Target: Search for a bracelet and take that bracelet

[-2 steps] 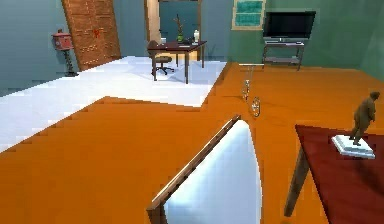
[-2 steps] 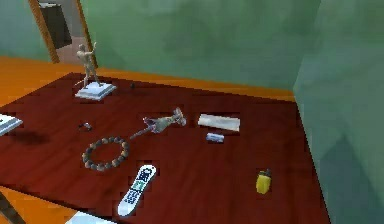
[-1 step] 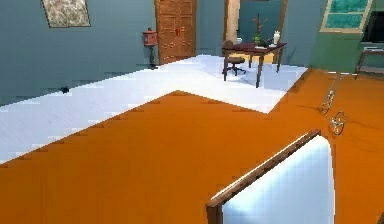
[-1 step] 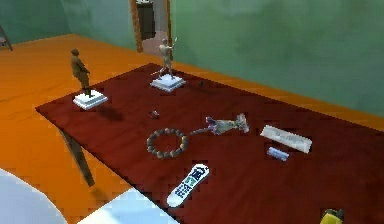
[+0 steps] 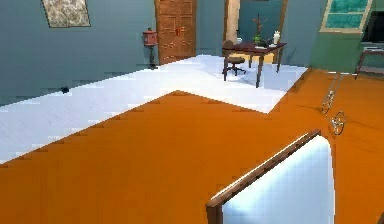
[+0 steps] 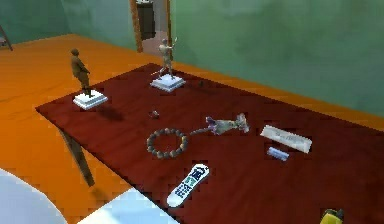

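1. Forward view: an orange floor [image 5: 120, 160] meets a white floor area [image 5: 110, 95].
2. A dark wooden desk [image 5: 255, 50] stands on the white area with an office chair [image 5: 234, 64] just beside it. The small things on the desk are too small to name.
3. On the far wall are a carved wooden door [image 5: 176, 30] and a framed picture [image 5: 65, 12].
4. A white panel with a wooden edge [image 5: 285, 185] sits at the bottom right.
5. Arm side view: a dark red table [image 6: 120, 120] carries the task's thing.
6. The bracelet [image 6: 167, 143], a ring of dark beads, lies flat near the table's middle.
7. A small dark ball [image 6: 154, 114] lies near the bracelet on its far side, and a white remote control [image 6: 188, 185] on its near side. A greyish bunch, possibly keys [image 6: 228, 125], lies to the view's right.
8. The remote's markings are too small to read.
9. Two statuettes on white bases stand farther back, one dark [image 6: 84, 78] and one pale [image 6: 166, 65].
10. A flat white packet [image 6: 285, 138] lies well apart, toward the right.
11. Gripper: the state of the jaws cannot be told.
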Robot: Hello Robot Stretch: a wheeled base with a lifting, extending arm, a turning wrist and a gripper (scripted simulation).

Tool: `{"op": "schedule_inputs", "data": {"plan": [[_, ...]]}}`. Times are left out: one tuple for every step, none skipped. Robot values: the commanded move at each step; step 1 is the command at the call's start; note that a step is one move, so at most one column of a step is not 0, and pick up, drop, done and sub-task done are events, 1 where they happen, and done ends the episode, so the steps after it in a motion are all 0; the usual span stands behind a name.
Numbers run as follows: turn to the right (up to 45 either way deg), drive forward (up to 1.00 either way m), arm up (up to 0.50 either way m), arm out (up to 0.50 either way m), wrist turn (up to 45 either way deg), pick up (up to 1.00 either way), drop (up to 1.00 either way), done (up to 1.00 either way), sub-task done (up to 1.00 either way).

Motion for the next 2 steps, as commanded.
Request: {"op": "schedule_inputs", "data": {"plan": [[0.0,0.00,0.38,0.00,0.0,0.00,0.00,0.00,0.00],[0.0,0.00,0.00,0.34,0.0,0.00,0.00,0.00,0.00]]}}
